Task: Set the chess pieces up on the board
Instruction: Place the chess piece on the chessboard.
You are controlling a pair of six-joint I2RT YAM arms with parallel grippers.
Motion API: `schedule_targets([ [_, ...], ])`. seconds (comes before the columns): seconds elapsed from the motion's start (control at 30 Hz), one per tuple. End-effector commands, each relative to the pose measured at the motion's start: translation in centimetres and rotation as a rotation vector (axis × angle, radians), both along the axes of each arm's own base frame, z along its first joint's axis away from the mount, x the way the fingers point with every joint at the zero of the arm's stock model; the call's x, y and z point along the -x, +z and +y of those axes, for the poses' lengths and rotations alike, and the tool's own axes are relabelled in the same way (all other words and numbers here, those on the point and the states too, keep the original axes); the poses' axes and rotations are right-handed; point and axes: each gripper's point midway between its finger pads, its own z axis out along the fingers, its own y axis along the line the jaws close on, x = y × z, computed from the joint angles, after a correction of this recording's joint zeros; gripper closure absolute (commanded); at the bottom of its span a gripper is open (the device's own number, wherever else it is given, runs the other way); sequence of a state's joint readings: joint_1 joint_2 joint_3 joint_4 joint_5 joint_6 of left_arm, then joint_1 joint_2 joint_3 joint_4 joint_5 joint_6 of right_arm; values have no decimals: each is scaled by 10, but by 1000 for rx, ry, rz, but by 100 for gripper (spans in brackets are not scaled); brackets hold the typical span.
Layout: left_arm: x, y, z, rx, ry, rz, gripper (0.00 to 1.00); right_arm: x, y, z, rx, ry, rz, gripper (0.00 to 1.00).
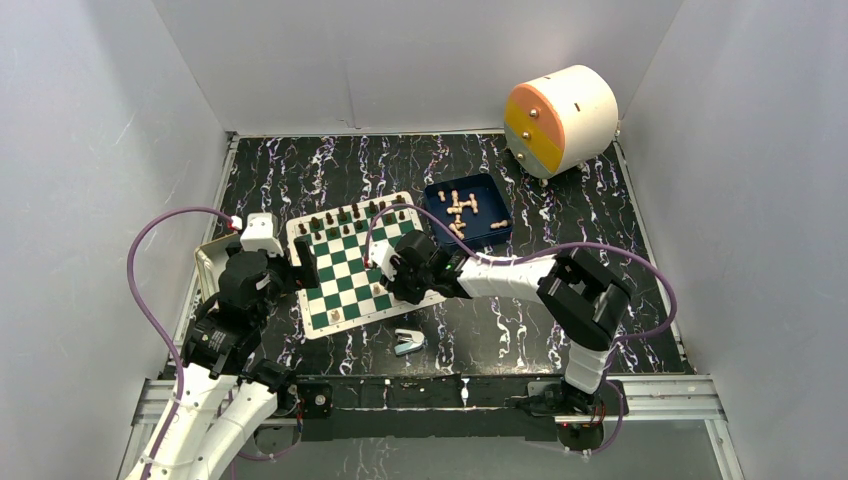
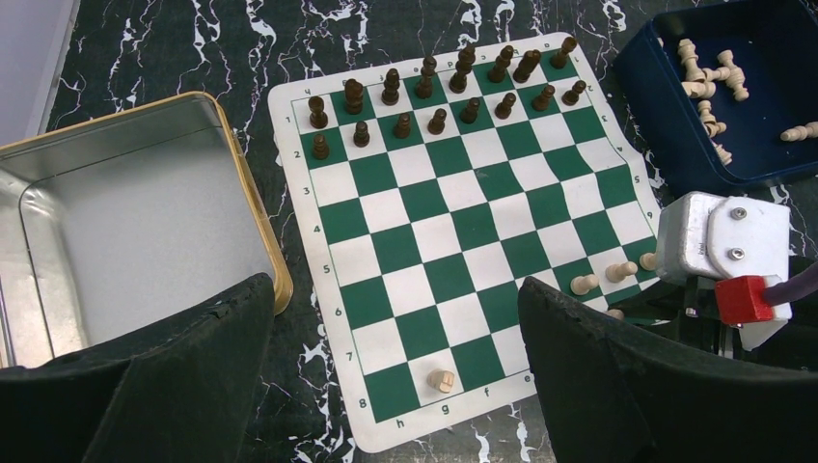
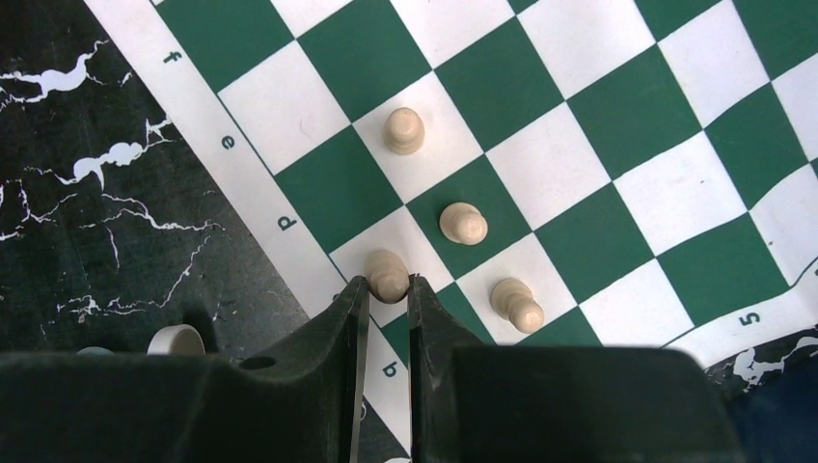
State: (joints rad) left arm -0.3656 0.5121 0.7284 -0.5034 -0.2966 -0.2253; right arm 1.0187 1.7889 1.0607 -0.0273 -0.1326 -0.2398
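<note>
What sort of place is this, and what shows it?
Probably a robot test cell: white walls enclose a marbled table, with the left arm and right arm bolted at its near edge.

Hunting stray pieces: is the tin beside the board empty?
Empty where visible: the tin lies open and shows only bare metal inside in the left wrist view; its near part is hidden.
</note>
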Motion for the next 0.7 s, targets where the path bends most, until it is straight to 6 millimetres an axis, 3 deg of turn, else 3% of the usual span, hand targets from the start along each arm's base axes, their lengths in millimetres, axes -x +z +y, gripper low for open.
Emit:
schedule_targets([
  [0.0,0,12,4,9,25,-32,7,-10,13,14,-34,-9,-34,76],
  [0.43,0,12,4,10,26,-33,6,-5,11,19,-30,6,4,63],
  [0.67,-1,11,4,8,27,-30,6,-4,31,23,-71,-8,12,56],
])
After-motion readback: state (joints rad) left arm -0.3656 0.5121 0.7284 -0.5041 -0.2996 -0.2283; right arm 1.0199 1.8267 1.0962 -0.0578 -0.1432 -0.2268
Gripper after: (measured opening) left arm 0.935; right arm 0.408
